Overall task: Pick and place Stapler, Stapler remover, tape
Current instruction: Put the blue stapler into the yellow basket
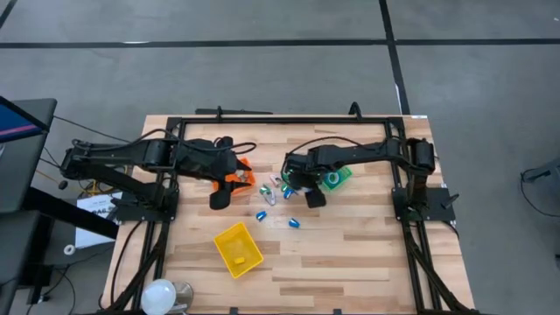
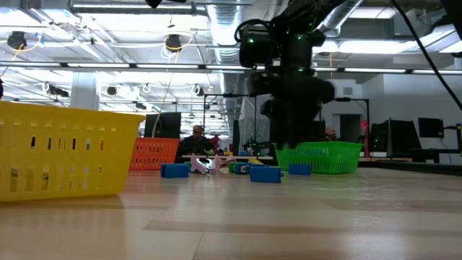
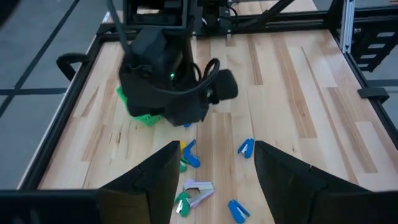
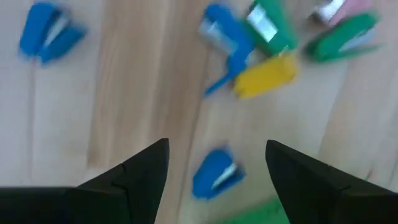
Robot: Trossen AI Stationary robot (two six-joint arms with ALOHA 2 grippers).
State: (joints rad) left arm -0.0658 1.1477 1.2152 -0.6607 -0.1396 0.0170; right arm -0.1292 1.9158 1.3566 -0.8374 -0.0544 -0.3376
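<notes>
Several tiny stapler-like pieces lie in a loose pile at mid-table: blue, green, yellow and pink ones. In the right wrist view a blue one lies flat on the wood below my open right gripper, between its fingers and apart from both. That gripper hangs over the pile, beside the green bin. My open left gripper hovers by the orange bin, facing the pile. A round tape roll shows in the green bin.
A yellow bin stands toward the near edge, with two blue pieces between it and the pile. Black frame rails run along the table's sides. A white round object sits at the near-left corner. A person is beyond the table.
</notes>
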